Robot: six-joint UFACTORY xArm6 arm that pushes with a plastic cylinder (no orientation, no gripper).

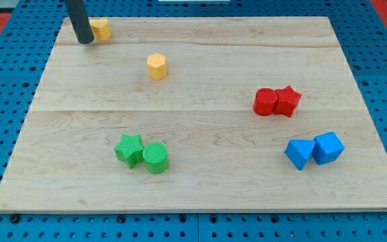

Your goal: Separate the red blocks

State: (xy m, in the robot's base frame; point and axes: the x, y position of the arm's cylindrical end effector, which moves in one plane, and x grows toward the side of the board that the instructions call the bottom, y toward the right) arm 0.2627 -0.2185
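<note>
Two red blocks touch each other at the view's right: a red cylinder [265, 101] on the left and a red star [288, 101] on the right. My tip [85, 40] is at the view's top left, far from the red blocks. It stands right beside a yellow block [101, 29], on that block's left.
A yellow hexagonal block [156, 66] lies at the upper middle. A green star [130, 148] and a green cylinder [156, 158] touch at the lower left. Two blue blocks [299, 153] [328, 147] touch at the lower right. The wooden board [200, 195] sits on a blue pegboard.
</note>
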